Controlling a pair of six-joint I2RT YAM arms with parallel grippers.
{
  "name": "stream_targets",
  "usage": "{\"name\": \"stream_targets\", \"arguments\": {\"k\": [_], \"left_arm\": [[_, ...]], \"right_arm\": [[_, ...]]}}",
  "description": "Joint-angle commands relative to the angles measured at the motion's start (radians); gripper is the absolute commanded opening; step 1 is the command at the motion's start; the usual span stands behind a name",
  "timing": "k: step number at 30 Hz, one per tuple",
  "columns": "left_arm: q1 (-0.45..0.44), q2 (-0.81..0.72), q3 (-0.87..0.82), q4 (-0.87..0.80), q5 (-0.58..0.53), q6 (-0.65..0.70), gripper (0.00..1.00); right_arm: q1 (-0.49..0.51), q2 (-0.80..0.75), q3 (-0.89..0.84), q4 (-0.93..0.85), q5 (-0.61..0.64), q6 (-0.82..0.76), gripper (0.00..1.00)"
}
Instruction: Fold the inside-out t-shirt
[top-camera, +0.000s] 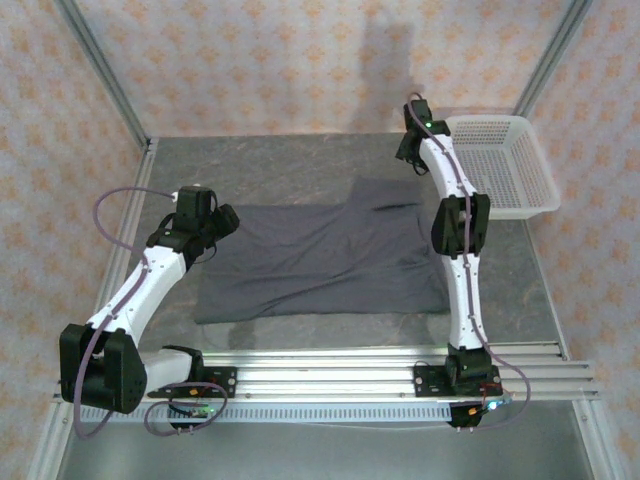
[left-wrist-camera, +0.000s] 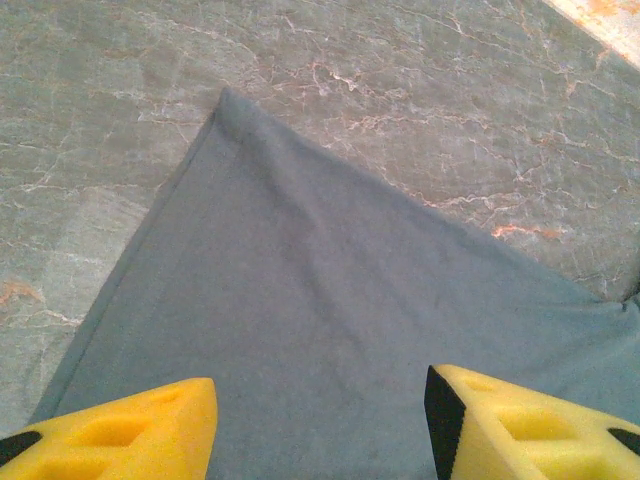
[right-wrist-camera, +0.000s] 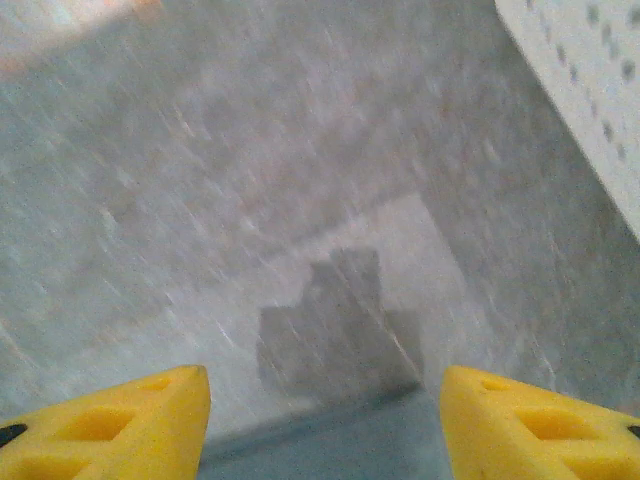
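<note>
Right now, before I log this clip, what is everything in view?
t-shirt: one, dark slate-grey, spread out at the table's middle.
basket: one, white mesh, far right corner, apart from the t-shirt.
table: one, grey marbled, under everything.
rail: one set, silver, along the near edge.
walls: beige patterned, around the table.
left arm, right arm: white with black joints, bolted at the rail.
left gripper: yellow fingers, open, above the t-shirt's left corner.
right gripper: yellow fingers, open, above bare table past the t-shirt's far edge, beside the basket.
</note>
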Motion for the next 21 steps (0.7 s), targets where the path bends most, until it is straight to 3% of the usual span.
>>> {"name": "stream_targets", "arguments": {"k": [1, 5, 16, 21], "left_arm": [[-0.003, 0.009, -0.008, 0.007, 0.007, 0.023, 0.58], [-0.005, 0.023, -0.003, 0.006, 0.009, 0.021, 0.58], [-0.006, 0.034, -0.004, -0.006, -0.008, 0.025, 0.58], [-0.006, 0.044, -0.001, -0.003, -0.007, 0.025, 0.58]], "right_arm": [[-0.005, -0.158, -0.231, 0.023, -0.037, 0.038, 0.62], [-0.005, -0.183, -0.371, 0.1, -0.019, 0.047, 0.61], [-0.005, -0.033, -0.203, 0.059, -0.021, -0.008, 0.35], [-0.005, 0.012, -0.144, 0.015, -0.02, -0.006, 0.33]]}}
